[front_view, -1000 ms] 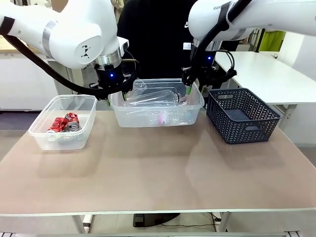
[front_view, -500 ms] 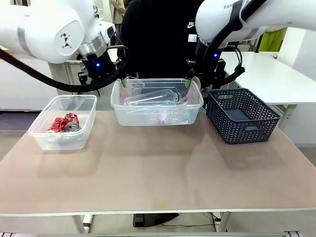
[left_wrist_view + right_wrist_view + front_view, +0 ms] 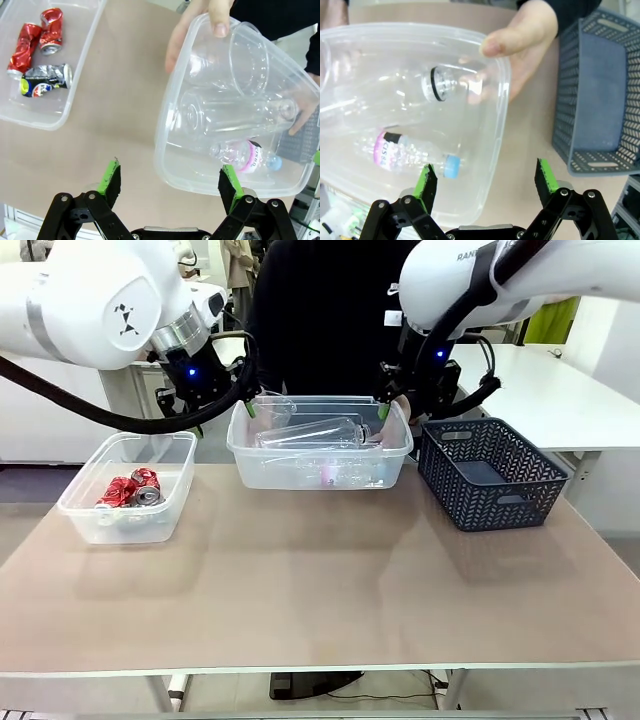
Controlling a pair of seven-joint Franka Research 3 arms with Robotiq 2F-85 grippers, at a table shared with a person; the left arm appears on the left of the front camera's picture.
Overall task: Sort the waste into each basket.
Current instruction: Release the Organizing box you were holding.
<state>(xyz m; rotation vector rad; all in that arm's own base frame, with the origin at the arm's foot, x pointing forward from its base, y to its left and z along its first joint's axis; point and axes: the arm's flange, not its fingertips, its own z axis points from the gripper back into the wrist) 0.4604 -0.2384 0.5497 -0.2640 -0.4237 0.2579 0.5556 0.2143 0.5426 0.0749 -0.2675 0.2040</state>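
Lifted tub (image 3: 320,455); both grippers (image 3: 170,185) (image 3: 482,182) gape, holding nothing.

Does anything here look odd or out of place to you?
Yes: the large clear tub of plastic bottles and cups sits lifted off the table, tilted, held at both ends by a person's hands. Both grippers hang open beside it. The crushed cans look deliberately flattened.

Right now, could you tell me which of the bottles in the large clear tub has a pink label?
The small bottle with the blue cap, lying at the tub's bottom. The larger bottle above it is bare and uncapped.
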